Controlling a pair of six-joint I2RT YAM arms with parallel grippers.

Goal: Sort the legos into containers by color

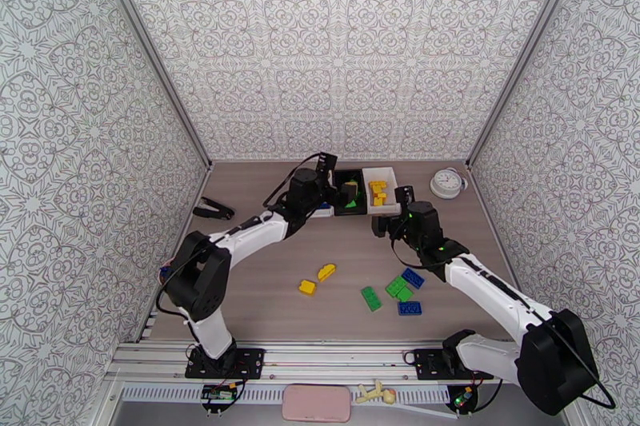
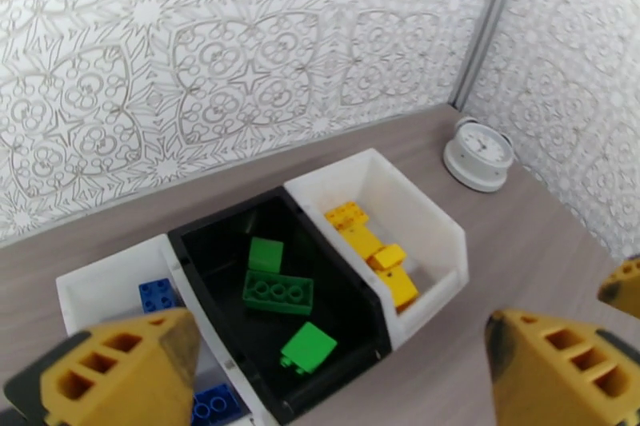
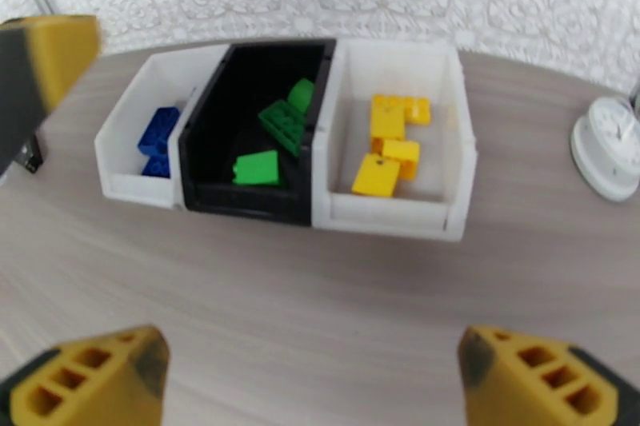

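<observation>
Checked left arm [image 1: 240, 237] and right arm [image 1: 490, 289], same build: smooth white link shells between bulky, rounded black joint housings. Seated on flat black base plates [image 1: 228, 362]. Thin black cables [image 1: 280, 189] looped beside the wrists and trailing off the shoulder housings. Small green indicator light [image 1: 440, 246] lit on a right forearm joint. On left gripper [image 2: 320, 376] and right gripper [image 3: 316, 384]: black finger bodies faced with blocky yellow-orange pads [image 3: 552, 388], each cut with a row of rectangular pockets. Dark scuffing along pad edges.
</observation>
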